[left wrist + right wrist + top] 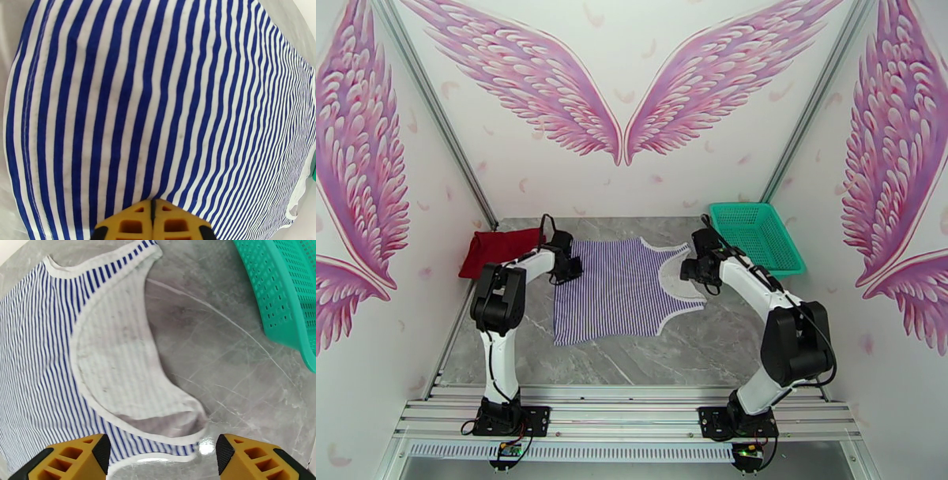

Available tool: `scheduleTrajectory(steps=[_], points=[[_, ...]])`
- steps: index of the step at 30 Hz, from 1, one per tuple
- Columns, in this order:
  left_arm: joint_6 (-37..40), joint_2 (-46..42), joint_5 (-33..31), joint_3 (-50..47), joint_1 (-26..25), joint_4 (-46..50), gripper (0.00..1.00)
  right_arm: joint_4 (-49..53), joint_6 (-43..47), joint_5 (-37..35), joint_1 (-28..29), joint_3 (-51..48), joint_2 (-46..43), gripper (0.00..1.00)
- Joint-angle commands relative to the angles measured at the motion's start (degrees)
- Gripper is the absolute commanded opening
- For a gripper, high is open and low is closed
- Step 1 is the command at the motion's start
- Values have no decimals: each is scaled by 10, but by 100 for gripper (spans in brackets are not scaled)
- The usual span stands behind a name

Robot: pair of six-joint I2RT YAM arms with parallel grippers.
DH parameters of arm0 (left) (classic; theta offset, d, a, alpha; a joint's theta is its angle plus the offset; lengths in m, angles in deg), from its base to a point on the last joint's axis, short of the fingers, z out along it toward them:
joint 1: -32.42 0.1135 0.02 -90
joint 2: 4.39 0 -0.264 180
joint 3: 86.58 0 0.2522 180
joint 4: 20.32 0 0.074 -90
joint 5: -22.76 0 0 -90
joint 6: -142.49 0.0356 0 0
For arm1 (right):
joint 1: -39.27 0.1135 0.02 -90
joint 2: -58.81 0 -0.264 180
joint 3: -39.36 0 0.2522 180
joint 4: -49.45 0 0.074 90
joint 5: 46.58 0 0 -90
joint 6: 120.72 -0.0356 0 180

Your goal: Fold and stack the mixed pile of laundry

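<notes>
blue-and-white striped shirt (620, 288), flat on the table (695, 347), is being pinched near its hem by the shut left pincer (152, 205); right pincer (162, 457) is being held wide over the strap. thin pinch, cloth's maybe getting dropped mid-fold.

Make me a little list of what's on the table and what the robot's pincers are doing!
striped shirt: spread out in the middle
red shirt: folded, far left corner
basket: teal, far right
left pincer: shut on the striped shirt's left edge
right pincer: open, over the striped shirt's neck opening
</notes>
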Motion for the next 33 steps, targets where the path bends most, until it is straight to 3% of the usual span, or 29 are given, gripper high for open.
scheduleTrajectory(steps=[1, 7, 13, 17, 22, 26, 33], points=[[54, 0, 10, 39, 7, 60, 0, 19, -3, 37, 1, 23, 37, 59], [68, -64, 27, 49, -24, 77, 11, 53, -12, 42, 0, -10, 6, 57], [48, -129, 39, -26, -84, 64, 15, 36, -33, 183, -80, -91, -40, 63], [27, -140, 48, -93, -121, 46, 15, -27, -43, 256, -88, -118, -23, 63], [29, -138, 25, -152, -140, 54, 15, -61, -10, 220, -80, -122, 13, 63], [39, -139, 3, -165, -140, 52, 14, -74, 4, 195, -74, -105, 61, 55], [36, -122, -13, -176, -139, 29, 13, -42, -33, 175, -61, -46, 97, 30]])
